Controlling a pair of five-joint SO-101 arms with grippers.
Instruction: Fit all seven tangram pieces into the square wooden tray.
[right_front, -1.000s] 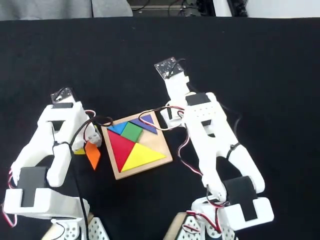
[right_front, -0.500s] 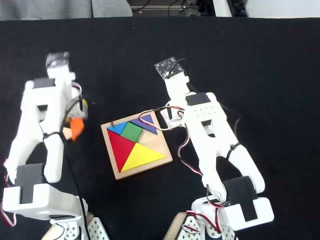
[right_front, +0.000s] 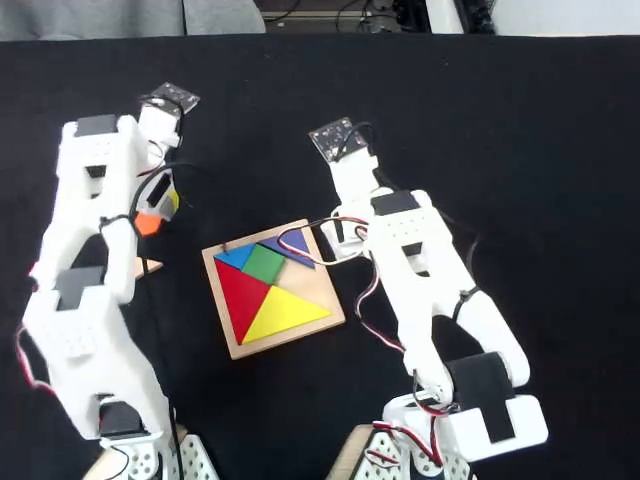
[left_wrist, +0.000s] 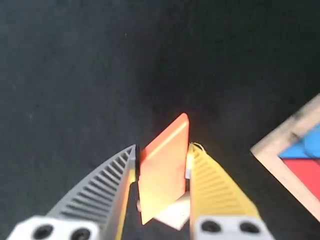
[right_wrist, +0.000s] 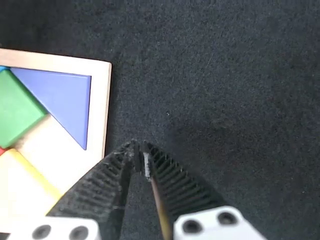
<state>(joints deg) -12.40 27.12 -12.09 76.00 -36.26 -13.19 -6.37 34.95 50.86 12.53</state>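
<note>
While in tray (right_front: 318, 285) — five pieces (right_front: 243, 290).

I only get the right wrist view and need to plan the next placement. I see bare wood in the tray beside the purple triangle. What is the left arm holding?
Observer: The left gripper is shut on the orange piece, out over the black cloth to the left of the wooden tray.
Operator: How many pieces sit in the tray?
Observer: Five: blue, green, purple, red and yellow.
Operator: Any piece loose on the table?
Observer: A pale piece lies on the cloth left of the tray, partly behind the left arm.
</note>
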